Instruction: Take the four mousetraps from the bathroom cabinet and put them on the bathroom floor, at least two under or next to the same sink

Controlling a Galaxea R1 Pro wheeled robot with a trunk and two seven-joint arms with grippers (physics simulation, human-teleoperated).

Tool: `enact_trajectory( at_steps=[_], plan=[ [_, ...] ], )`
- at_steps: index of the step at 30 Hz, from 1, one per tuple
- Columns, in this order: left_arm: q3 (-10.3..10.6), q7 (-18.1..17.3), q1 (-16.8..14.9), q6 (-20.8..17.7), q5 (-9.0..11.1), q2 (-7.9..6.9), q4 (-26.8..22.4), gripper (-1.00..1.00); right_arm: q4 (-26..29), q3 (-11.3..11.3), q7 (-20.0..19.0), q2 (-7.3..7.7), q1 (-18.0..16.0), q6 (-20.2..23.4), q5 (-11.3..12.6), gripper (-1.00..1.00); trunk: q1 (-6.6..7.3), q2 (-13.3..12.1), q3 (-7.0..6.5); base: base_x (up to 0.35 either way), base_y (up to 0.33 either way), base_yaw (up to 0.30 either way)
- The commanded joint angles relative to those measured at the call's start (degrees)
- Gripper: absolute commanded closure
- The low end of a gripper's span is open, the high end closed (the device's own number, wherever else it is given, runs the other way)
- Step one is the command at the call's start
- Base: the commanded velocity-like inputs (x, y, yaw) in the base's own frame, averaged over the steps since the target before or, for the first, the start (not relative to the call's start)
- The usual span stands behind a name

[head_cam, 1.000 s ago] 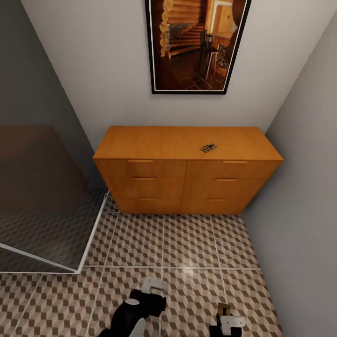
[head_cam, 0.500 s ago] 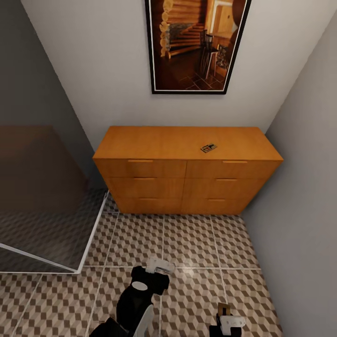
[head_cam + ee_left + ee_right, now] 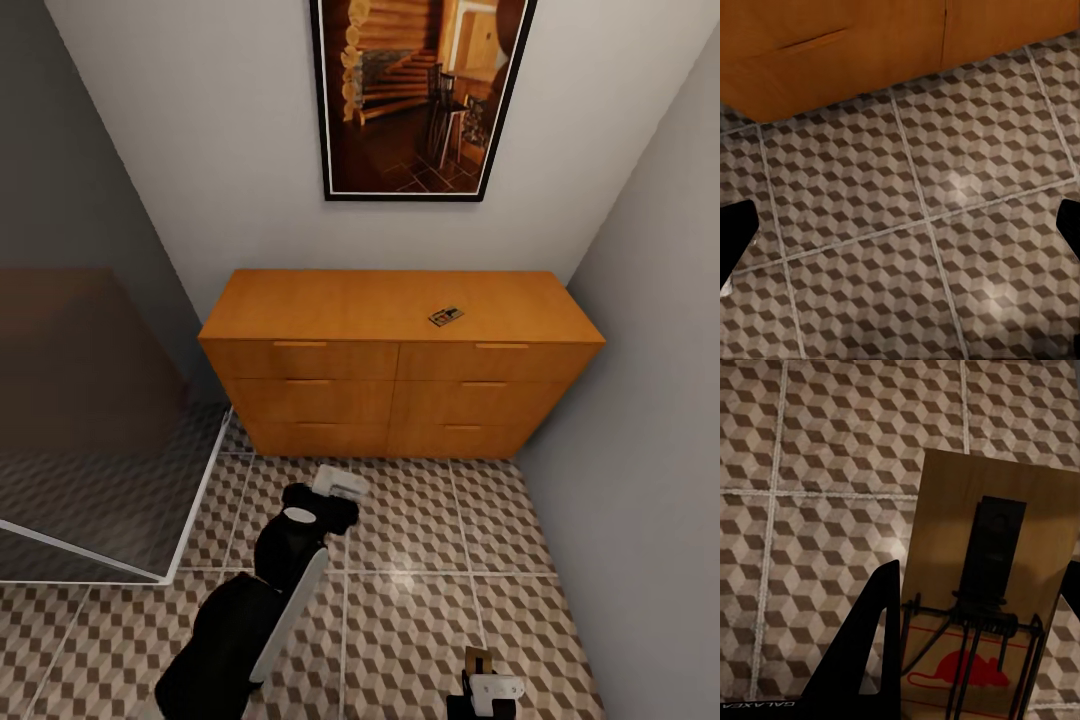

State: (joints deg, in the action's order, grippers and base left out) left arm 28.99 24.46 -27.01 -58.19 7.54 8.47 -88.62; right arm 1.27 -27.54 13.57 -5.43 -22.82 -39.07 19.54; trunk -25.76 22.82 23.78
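Trap [image 3: 990,585], judged light and stiff, was clamped edgewise by right gripper [image 3: 979,622]; left gripper [image 3: 900,232] was spread above floor [image 3: 907,195].

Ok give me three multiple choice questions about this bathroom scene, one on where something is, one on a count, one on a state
1. Where does the loose mousetrap lie?
A. on the cabinet top
B. on the floor
C. in an open drawer

2. How many drawer handles show on the cabinet front in the head view?
A. two
B. four
C. six

3. What is the right end effector doing?
A. hanging open and empty
B. gripping a mousetrap
C. pulling a handle

Answers: 1 A, it rests on the flat top. 2 C, three in each column. 3 B, the right wrist view shows the board between its fingers.
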Motion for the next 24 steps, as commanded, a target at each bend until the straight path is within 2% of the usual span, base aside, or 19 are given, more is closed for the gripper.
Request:
enact_trajectory(
  at_steps=[1, 4, 5, 7, 10, 14, 20, 24],
  plan=[
    [-0.2, 0.6, -0.9, -0.2, 1.1, 0.01, 0.0, -1.0, 0.0, -0.5, 0.2, -0.02, 0.0, -0.1, 0.3, 1.0, -0.02, 0.1, 0.09, 0.0, 0.0, 0.0],
    [-1.4, 0.6, -4.3, -0.3, 3.3, 0.03, 0.5, -1.0, 0.0, -0.5, 0.2, -0.02, 0.0, -0.1, 0.3, 1.0, -0.02, 0.1, 0.09, 0.0, 0.0, 0.0],
    [-1.8, 0.6, -6.0, -0.3, 4.6, 0.04, 1.1, -1.0, 0.0, -0.5, 0.2, -0.02, 0.0, -0.1, 0.3, 1.0, -0.02, 0.1, 0.09, 0.0, 0.0, 0.0],
    [-2.0, 0.6, -7.5, -0.3, 5.8, 0.01, 2.1, -1.0, 0.0, -0.5, 0.2, 0.0, 0.0, -0.1, 0.3, 1.0, -0.02, 0.1, 0.09, 0.0, 0.0, 0.0],
    [-2.3, 0.6, -11.0, -0.3, 7.9, 0.04, 5.3, -1.0, 0.0, -0.5, 0.2, 0.01, 0.0, -0.1, 0.3, 1.0, -0.02, 0.1, 0.09, 0.0, 0.0, 0.0],
    [-2.5, 0.6, -15.6, -0.3, 9.7, 0.25, 9.7, -1.0, 0.0, -0.5, 0.2, 0.0, 0.0, -0.1, 0.3, 1.0, -0.02, 0.1, 0.09, 0.0, 0.0, 0.0],
    [-2.5, 0.6, -21.5, -0.3, 10.4, 0.44, 15.6, -1.0, 0.0, -0.5, 0.2, 0.02, 0.0, -0.1, 0.3, 1.0, -0.02, 0.1, 0.09, 0.0, 0.0, 0.0],
    [-2.6, 0.6, -26.1, -0.3, 13.1, 0.69, 20.4, -1.0, 0.0, -0.5, 0.2, 0.02, 0.0, -0.1, 0.3, 1.0, -0.02, 0.1, 0.09, 0.0, 0.0, 0.0]
  ],
)
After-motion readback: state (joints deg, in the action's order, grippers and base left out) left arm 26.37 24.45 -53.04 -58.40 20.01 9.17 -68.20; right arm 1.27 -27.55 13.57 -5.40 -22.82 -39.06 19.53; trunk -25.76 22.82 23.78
